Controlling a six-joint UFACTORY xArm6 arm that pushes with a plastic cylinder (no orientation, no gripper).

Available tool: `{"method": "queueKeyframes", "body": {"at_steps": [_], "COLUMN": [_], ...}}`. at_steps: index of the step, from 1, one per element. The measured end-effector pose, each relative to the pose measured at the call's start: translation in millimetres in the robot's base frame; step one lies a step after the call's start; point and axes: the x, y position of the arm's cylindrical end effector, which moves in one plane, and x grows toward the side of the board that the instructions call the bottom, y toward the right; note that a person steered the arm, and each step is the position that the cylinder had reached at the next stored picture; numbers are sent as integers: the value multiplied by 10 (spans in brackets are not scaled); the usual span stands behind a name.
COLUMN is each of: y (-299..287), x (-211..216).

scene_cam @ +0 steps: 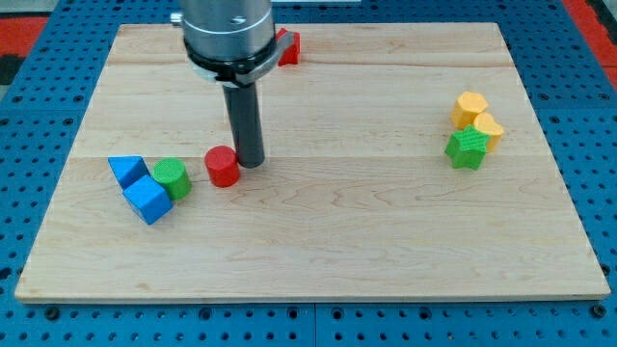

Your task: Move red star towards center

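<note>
Red star (288, 46) — half hidden near wooden board's (386, 241) top edge.

The arm enters from the view's top, left of centre. Its grey metal end housing (228, 34) is cut off by the upper edge of the frame, so nothing above it can be inspected. A black collar closes the underside of the housing. From the collar a straight dark rod (244, 116) hangs upright, with no visible tilt. The tip (250, 161) is down at surface level in the left half of the view, about mid-height.
</note>
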Motion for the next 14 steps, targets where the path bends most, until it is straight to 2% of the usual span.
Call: {"method": "queueKeyframes", "body": {"at_steps": [3, 4, 5, 6, 8, 9, 13, 14], "y": [-243, -128, 275, 1007, 1182, 1027, 508, 487], "x": [-8, -495, -996, -1347, -2299, -2503, -1989, -2050]}}
